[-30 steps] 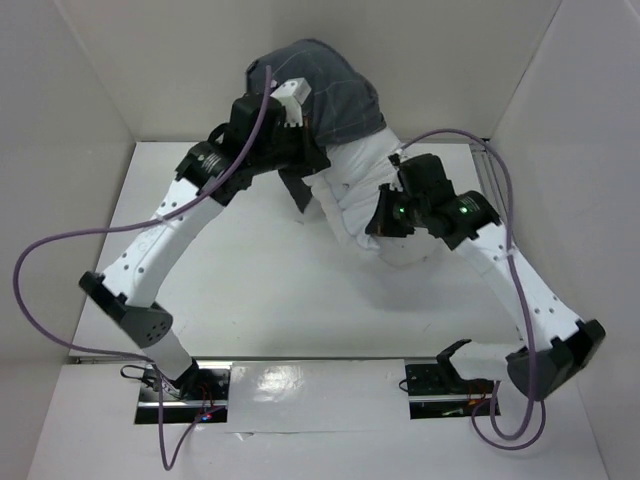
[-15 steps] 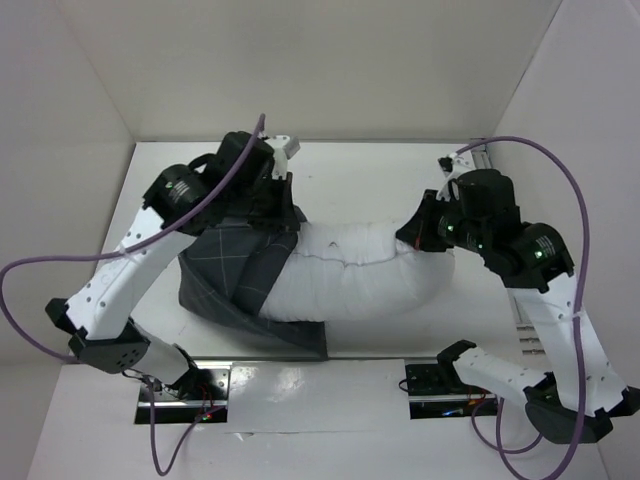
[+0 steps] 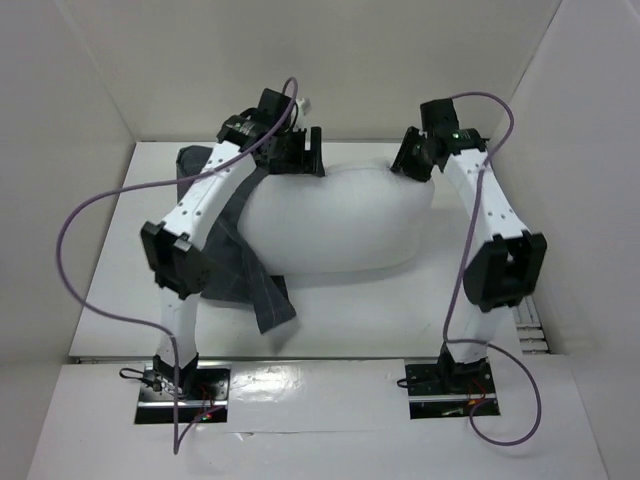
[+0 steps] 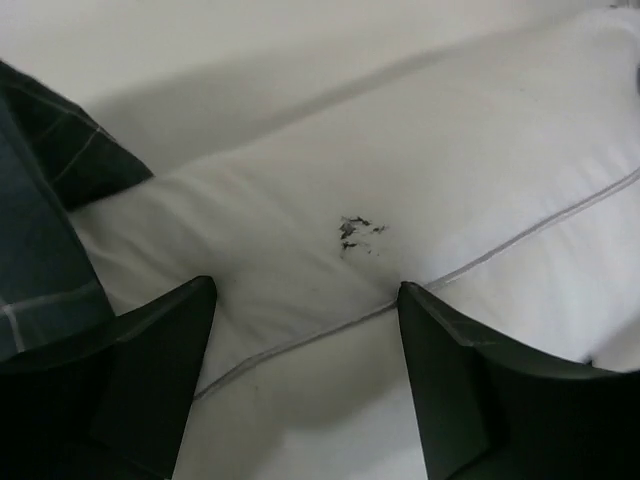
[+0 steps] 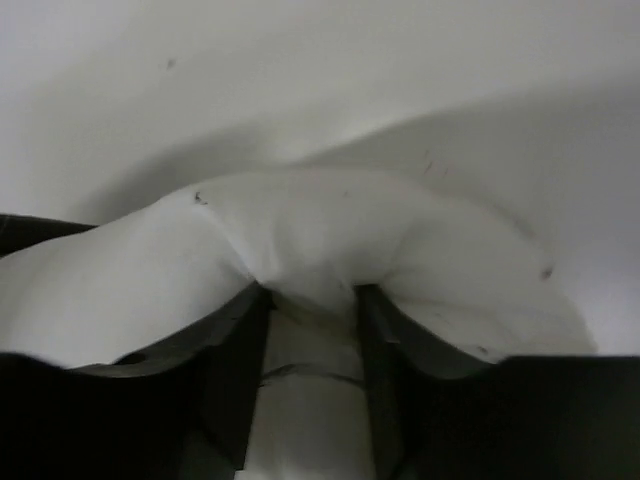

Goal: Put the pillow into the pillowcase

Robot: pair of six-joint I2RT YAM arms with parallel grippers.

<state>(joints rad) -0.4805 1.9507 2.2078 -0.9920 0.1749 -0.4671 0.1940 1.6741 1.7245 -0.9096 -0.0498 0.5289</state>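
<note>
Pillow point(image 3: 340, 225) is in the air above the far side of the surface point(image 3: 350, 320). Pillowcase point(image 3: 255, 290) is bunched at its left end, and I can't tell if that end is inside. Left hand point(image 4: 303, 300) has its fingers apart over the pillow seam, holding nothing. Right hand point(image 5: 308, 295) is opening at the far right corner. Insertion looks barely begun. Next: left hand needs the case hem, then drag it rightward while right anchors the pillow.

White matte worktop point(image 3: 340, 320), boxed in by plain white left wall point(image 3: 50, 200) at 9 o'clock, back wall point(image 3: 330, 70) at 12, right wall point(image 3: 590, 200) at 3. Glossy strip point(image 3: 320, 385) at 6 o'clock, catching soft even light.
</note>
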